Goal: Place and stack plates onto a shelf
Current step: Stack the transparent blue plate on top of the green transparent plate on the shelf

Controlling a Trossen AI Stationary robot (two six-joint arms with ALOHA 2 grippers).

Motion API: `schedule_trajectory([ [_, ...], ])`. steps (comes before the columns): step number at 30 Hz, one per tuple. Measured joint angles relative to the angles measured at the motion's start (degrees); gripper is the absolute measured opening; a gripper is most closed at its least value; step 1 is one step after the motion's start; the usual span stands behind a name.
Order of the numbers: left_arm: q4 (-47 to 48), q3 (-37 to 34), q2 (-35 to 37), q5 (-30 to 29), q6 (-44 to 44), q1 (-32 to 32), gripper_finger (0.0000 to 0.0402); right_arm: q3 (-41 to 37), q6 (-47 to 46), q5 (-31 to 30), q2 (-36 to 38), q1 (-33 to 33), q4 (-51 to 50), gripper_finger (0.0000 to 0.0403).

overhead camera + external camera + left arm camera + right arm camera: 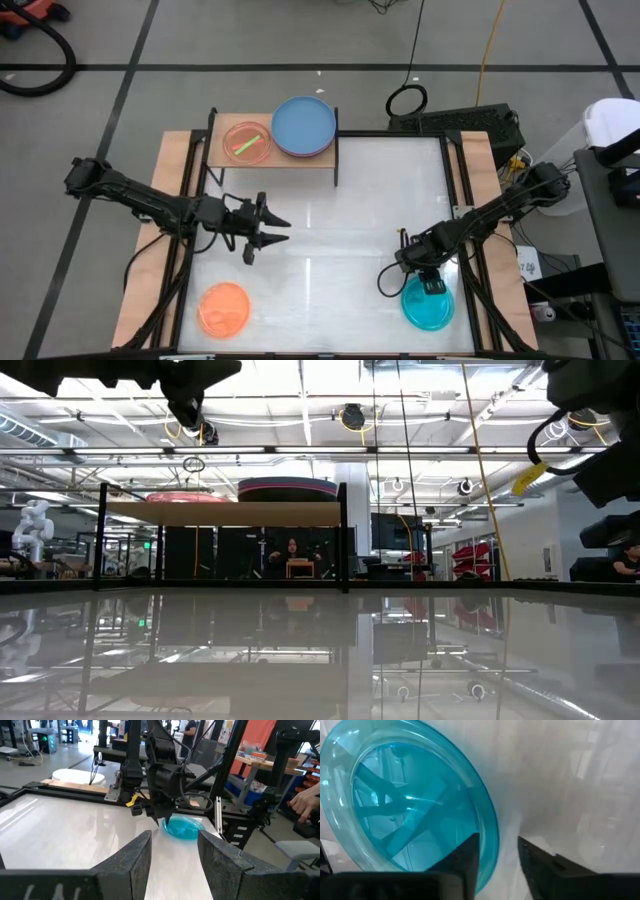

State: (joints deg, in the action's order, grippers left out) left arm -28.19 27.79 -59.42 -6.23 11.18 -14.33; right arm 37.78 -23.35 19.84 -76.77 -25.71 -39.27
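Observation:
The shelf (272, 150) stands at the table's far edge. On its wooden top are a small translucent pink plate (246, 142) with a green streak in it, and a blue plate (304, 124) topping a stack with a magenta rim below. An orange plate (224, 308) lies flat near the table's near left corner. A cyan plate (428, 304) lies near the near right corner. My right gripper (499, 862) is open over the cyan plate's rim (492, 837), one finger (469, 857) inside it and one outside. My left gripper (175, 855) is open and empty above the table's left middle.
Bare white tabletop (340, 200) lies between the shelf and the two loose plates. Black frame rails and wooden side boards (170, 190) border the table. In the low view the shelf (225, 513) stands on thin black legs with open room beneath its board.

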Motion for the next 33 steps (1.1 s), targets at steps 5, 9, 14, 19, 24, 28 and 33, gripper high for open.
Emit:
schedule_trajectory([
  [5,0.0,0.0,0.0,0.0,0.1,0.0,0.0166,0.0,0.0,0.0,0.0,0.0,0.0,0.0027],
  [9,0.0,0.0,0.0,0.0,0.1,0.0,0.0166,0.0,-0.5,-0.1,0.2,0.0,0.0,0.0007],
  [14,0.0,0.0,0.0,0.0,0.2,0.0,0.0166,0.6,-2.4,-1.4,2.0,1.8,-0.3,0.0001],
  [19,-0.2,0.0,0.0,-2.6,0.8,0.0,0.0166,4.1,-2.7,-9.3,6.2,4.3,-0.9,0.0000],
  [24,-2.1,0.0,0.1,-7.4,5.2,0.0,0.0166,9.8,0.3,-24.5,10.8,6.5,-0.6,0.0000],
  [28,-2.0,0.0,0.8,-12.4,10.3,1.4,0.0166,13.8,1.2,-34.5,13.7,8.6,1.9,0.0000],
  [33,-1.7,0.0,0.8,-11.8,10.7,1.6,0.0166,15.1,1.3,-30.7,15.0,9.6,0.9,0.0000],
])
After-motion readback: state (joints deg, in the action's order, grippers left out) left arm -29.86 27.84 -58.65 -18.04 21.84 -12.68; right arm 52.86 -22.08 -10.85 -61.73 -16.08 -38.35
